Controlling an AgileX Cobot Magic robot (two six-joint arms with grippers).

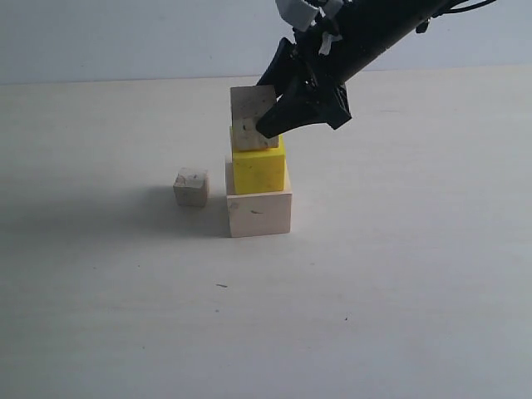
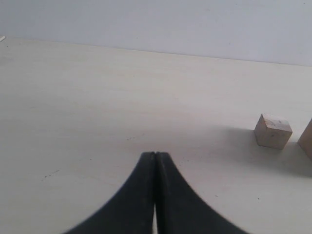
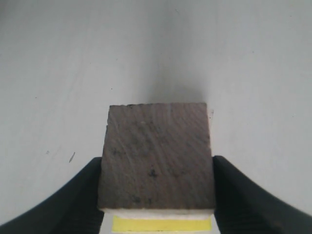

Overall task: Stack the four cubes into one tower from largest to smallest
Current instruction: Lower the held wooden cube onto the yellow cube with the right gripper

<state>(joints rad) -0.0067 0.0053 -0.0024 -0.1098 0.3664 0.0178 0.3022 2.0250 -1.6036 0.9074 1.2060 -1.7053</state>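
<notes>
The left gripper (image 2: 155,155) is hovering well above the pale table (image 2: 97,97), its two black fingers (image 2: 136,204) pressing flat together with nothing between them. Beyond them, well apart from their tips, the smallest speckled cube (image 2: 273,130) is sitting alone on the tabletop.

In the exterior view the front of the table is lying bare. Behind that stretch, the large pale wooden cube (image 1: 258,213) is standing as the base of the tower (image 1: 249,195), and that smallest cube is sitting just to its left, near it but not touching. The yellow cube (image 1: 258,167) is resting on the large one, roughly centred.

Above the yellow cube, the right gripper (image 1: 264,115) is coming down from the upper right and pinching the third cube (image 1: 248,112), a pale speckled one. The right wrist view is showing the grip closely. The cube's top face is filling the whole gap, a black finger (image 3: 80,200) is bearing against each of two opposite sides, and a strip of yellow is peeking out from under its edge. The cube's underside is sitting level with the yellow cube's top, but whether it is fully resting there or hanging just above cannot be told. Farthest back, the dark arm (image 1: 391,29) is slanting away in front of the pale wall (image 1: 125,37).
</notes>
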